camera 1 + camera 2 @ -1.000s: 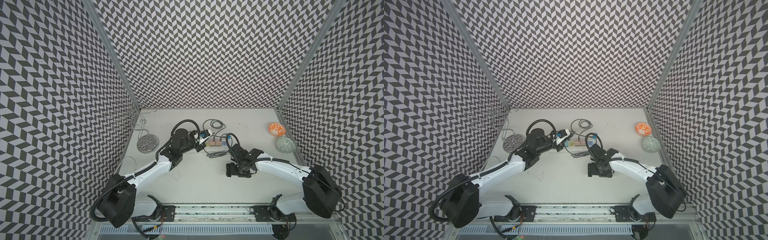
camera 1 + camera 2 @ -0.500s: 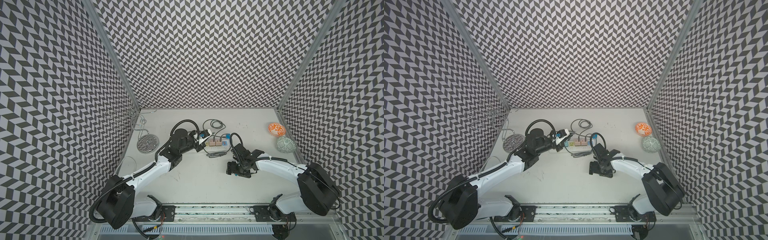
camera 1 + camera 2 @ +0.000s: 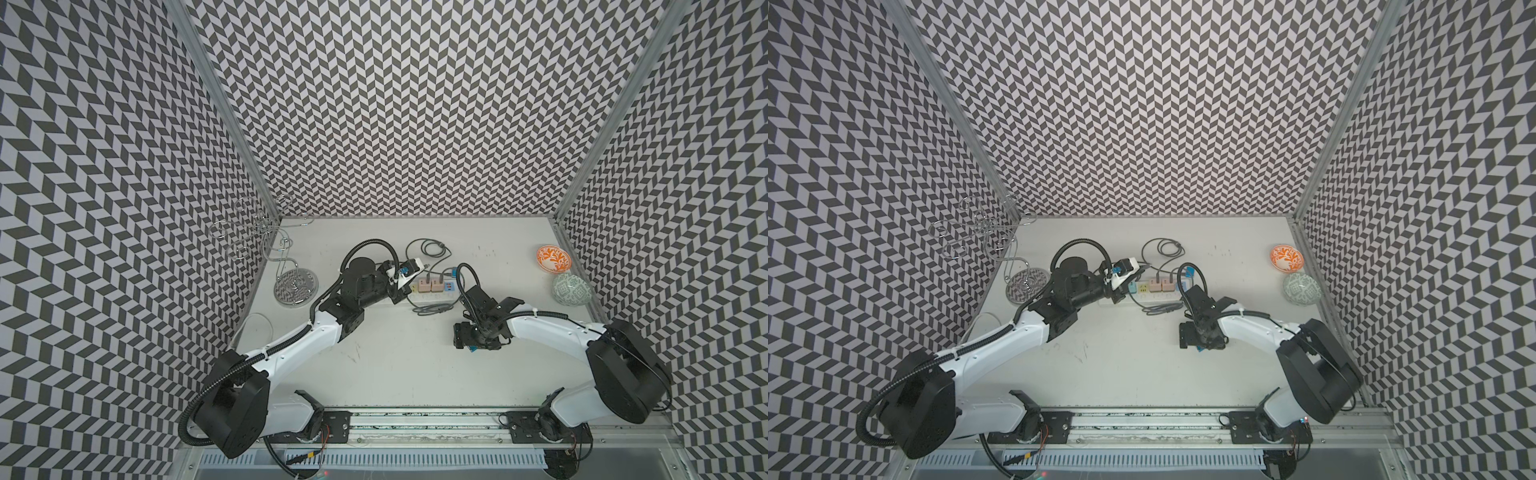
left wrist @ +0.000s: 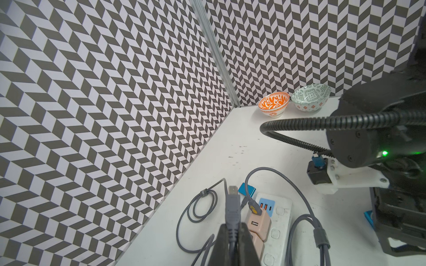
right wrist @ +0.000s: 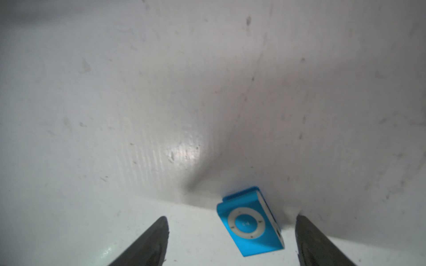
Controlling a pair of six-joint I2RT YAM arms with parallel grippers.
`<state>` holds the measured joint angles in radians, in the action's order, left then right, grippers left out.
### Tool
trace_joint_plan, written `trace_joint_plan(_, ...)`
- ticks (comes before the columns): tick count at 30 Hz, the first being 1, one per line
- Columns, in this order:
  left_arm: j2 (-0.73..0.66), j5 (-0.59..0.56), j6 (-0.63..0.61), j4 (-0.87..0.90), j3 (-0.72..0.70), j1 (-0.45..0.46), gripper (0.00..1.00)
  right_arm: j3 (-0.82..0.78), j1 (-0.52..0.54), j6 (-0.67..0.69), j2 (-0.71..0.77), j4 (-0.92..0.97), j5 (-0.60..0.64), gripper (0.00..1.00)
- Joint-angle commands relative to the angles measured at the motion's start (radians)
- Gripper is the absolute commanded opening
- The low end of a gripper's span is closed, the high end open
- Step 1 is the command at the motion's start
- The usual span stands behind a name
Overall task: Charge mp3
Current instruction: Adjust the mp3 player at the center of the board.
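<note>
Tabletop: mp3 lies btwn spread right gripper; overhead, prob. mostly hidden.

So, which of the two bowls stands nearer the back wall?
The orange bowl, white with orange pattern; the green bowl stands farther forward.

both top views look down on the whole table; wrist views sit close.
</note>
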<state>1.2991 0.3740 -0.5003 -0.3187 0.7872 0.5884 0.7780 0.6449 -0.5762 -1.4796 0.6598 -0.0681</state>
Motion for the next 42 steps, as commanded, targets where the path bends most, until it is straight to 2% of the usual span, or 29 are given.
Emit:
trace_joint_plan(1, 0.006, 0.007, -0.001, 0.003, 0.011, -0.004, 0.02, -0.027, 0.024, 0.014, 0.054, 0.005, 0.058, 0.83)
trace_joint_plan(9, 0.009, 0.017, 0.006, 0.000, 0.013, -0.004, 0.02, -0.056, 0.058, -0.013, 0.066, -0.027, 0.111, 0.79)
trace_joint_plan(13, 0.004, 0.016, 0.008, 0.003, 0.013, -0.004, 0.02, -0.018, 0.058, -0.069, 0.021, 0.065, 0.141, 0.79)
trace_joint_plan(18, -0.004, 0.009, 0.005, 0.004, 0.009, -0.004, 0.02, -0.032, 0.069, -0.119, 0.072, 0.069, 0.008, 0.76)
trace_joint_plan(30, 0.012, 0.025, 0.012, -0.006, 0.009, -0.004, 0.02, 0.018, 0.149, -0.145, 0.057, 0.032, -0.114, 0.72)
trace_joint_plan(36, 0.012, 0.021, 0.012, -0.008, 0.005, -0.004, 0.02, 0.006, 0.149, -0.148, 0.015, -0.067, -0.134, 0.72)
trace_joint_plan(42, 0.009, 0.009, 0.006, -0.003, 0.004, -0.004, 0.02, 0.017, 0.147, -0.132, -0.032, -0.071, -0.073, 0.73)
